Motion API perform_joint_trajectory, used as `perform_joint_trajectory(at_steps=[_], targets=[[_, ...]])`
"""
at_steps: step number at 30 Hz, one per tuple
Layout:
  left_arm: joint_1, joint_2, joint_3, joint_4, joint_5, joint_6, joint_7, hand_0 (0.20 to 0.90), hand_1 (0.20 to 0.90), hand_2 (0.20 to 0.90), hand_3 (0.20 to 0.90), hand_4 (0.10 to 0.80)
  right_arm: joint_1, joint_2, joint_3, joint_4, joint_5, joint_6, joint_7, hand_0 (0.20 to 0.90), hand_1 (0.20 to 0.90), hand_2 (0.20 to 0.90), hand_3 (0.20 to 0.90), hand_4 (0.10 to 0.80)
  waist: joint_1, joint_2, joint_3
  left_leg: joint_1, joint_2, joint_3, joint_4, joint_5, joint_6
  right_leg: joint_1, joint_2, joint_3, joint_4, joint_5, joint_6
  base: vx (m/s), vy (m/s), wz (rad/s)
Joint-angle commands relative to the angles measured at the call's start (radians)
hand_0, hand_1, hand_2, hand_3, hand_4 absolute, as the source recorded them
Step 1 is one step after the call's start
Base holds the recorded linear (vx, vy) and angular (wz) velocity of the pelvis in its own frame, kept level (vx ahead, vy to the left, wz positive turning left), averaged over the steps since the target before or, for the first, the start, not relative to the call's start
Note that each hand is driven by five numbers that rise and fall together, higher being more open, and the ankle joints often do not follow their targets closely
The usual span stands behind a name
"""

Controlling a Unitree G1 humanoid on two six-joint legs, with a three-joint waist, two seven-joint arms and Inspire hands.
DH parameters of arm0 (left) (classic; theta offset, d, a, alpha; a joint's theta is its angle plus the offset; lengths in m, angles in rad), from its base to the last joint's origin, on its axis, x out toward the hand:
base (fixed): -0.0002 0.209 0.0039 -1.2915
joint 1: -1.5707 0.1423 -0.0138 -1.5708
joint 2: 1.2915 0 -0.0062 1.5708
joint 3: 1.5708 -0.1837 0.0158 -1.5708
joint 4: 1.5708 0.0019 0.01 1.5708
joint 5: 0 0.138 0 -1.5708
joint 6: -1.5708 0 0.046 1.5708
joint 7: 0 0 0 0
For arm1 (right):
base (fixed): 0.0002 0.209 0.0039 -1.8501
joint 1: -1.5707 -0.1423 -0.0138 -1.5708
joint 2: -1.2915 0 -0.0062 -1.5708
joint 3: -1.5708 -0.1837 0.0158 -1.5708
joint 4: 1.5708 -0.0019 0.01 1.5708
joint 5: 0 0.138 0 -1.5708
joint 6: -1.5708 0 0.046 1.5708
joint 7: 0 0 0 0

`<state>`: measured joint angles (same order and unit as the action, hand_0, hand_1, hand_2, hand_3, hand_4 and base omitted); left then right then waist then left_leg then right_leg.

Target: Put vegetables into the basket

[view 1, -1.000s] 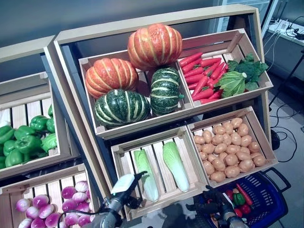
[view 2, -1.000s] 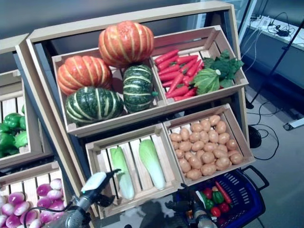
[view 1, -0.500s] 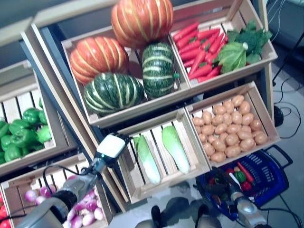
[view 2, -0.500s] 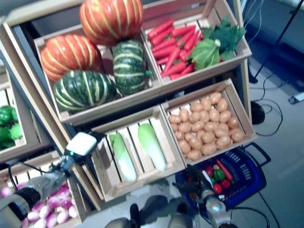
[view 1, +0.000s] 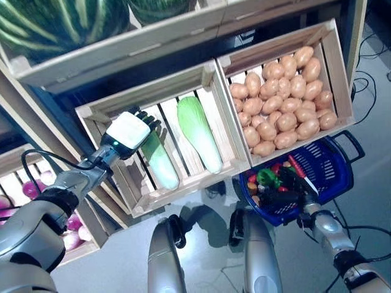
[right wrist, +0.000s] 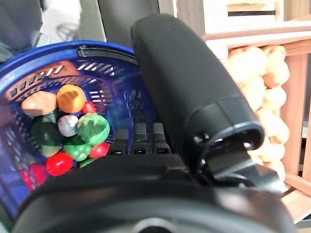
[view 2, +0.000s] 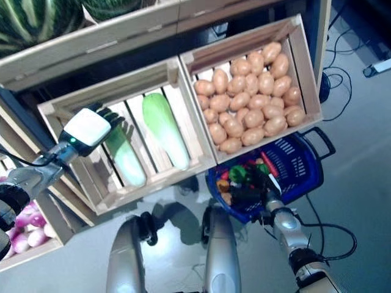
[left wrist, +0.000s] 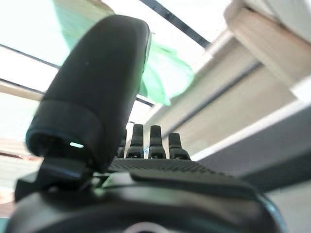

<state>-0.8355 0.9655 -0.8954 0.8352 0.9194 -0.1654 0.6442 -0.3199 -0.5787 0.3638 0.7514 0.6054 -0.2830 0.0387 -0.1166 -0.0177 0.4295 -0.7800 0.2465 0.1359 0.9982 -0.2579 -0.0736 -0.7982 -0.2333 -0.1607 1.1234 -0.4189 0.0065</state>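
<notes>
The blue plastic basket (view 1: 333,168) stands on the floor at the lower right, under the stand. It holds red, green and orange vegetables (right wrist: 73,131). My right hand (view 1: 286,190) is just above the basket's near rim with straight fingers and holds nothing. My left hand (view 1: 129,131), with a white cover on its back, reaches into the lower wooden crate (view 1: 208,73). Its straight fingers (view 1: 148,117) lie over the upper end of a long pale green cabbage (view 1: 161,166). The cabbage also shows in the left wrist view (left wrist: 167,73). I cannot tell whether the fingers touch it.
A second long cabbage (view 1: 199,134) lies beside the first in the same crate. Another wooden crate (view 1: 339,67) overhangs the basket's far side. Dark cables (view 1: 369,52) lie on the grey floor at the right.
The camera has tilted down towards the lower crates. My left hand has moved forward into the crate, over the left cabbage. My right hand stays at the basket.
</notes>
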Motion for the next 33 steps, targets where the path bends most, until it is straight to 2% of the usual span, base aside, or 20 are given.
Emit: perform_joint_trajectory(at_steps=[1,8,19,28,30,31,32,33], targets=[[-0.066,0.093,0.062,-0.051,0.023,0.034,0.117,0.900,0.900,0.900,0.900,0.800,-0.008,-0.042,-0.031,-0.088,0.075,-0.027,0.012,0.900,0.900,0.900,0.900,0.800,0.005,0.019,-0.059,0.010,0.019,-0.036,0.035,-0.104,-0.037,0.018,-0.067,0.067,-0.050,0.052,0.078,0.000,0.000,0.00],[-0.116,0.120,0.028,-0.051,0.027,0.036,-0.001,0.900,0.900,0.900,0.900,0.800,0.001,-0.053,-0.037,-0.117,0.092,-0.008,0.012,0.900,0.900,0.900,0.900,0.800,-0.007,0.016,-0.061,-0.055,0.035,-0.050,0.132,-0.139,-0.038,-0.048,-0.069,0.071,0.054,0.014,0.086,-0.002,0.033,-0.01],[-0.183,0.138,-0.007,0.000,0.019,0.067,-0.059,0.900,0.900,0.900,0.900,0.800,-0.014,-0.099,-0.066,-0.168,0.126,0.017,0.001,0.900,0.900,0.900,0.900,0.800,-0.017,0.005,-0.059,-0.223,0.063,-0.090,0.293,-0.172,-0.038,-0.208,-0.064,0.091,0.232,-0.027,0.093,0.005,0.003,-0.02],[-0.235,0.134,-0.055,0.093,0.049,0.055,-0.142,0.900,0.900,0.900,0.900,0.800,-0.040,-0.125,-0.090,-0.187,0.158,0.007,-0.027,0.900,0.900,0.900,0.900,0.800,-0.019,-0.004,-0.059,-0.369,0.094,-0.113,0.411,-0.198,-0.030,-0.357,-0.052,0.119,0.367,-0.050,0.096,0.014,0.013,-0.04],[-0.240,0.143,-0.064,0.098,0.030,0.061,-0.184,0.804,0.804,0.804,0.804,0.736,-0.042,-0.135,-0.097,-0.194,0.166,0.003,-0.033,0.900,0.900,0.900,0.900,0.800,-0.021,-0.004,-0.059,-0.392,0.096,-0.116,0.423,-0.198,-0.026,-0.380,-0.048,0.124,0.380,-0.048,0.098,0.004,0.022,-0.09],[-0.242,0.147,-0.068,0.106,0.020,0.049,-0.193,0.726,0.726,0.726,0.726,0.684,-0.044,-0.139,-0.101,-0.199,0.170,0.004,-0.034,0.900,0.900,0.900,0.900,0.800,-0.021,-0.004,-0.060,-0.401,0.097,-0.118,0.426,-0.197,-0.025,-0.389,-0.047,0.126,0.384,-0.047,0.098,0.003,0.031,-0.11],[-0.245,0.151,-0.071,0.111,0.017,0.042,-0.199,0.312,0.312,0.312,0.312,0.408,-0.045,-0.143,-0.104,-0.207,0.173,0.005,-0.036,0.900,0.900,0.900,0.900,0.800,-0.022,-0.005,-0.061,-0.410,0.098,-0.119,0.429,-0.196,-0.024,-0.396,-0.045,0.128,0.386,-0.047,0.098,0.005,0.029,-0.12],[-0.244,0.156,-0.072,0.111,0.004,0.039,-0.206,0.300,0.300,0.300,0.300,0.400,-0.042,-0.148,-0.109,-0.221,0.175,0.007,-0.040,0.900,0.900,0.900,0.900,0.800,-0.023,-0.005,-0.063,-0.418,0.099,-0.120,0.434,-0.196,-0.023,-0.404,-0.044,0.130,0.389,-0.045,0.099,0.008,0.021,-0.11]])
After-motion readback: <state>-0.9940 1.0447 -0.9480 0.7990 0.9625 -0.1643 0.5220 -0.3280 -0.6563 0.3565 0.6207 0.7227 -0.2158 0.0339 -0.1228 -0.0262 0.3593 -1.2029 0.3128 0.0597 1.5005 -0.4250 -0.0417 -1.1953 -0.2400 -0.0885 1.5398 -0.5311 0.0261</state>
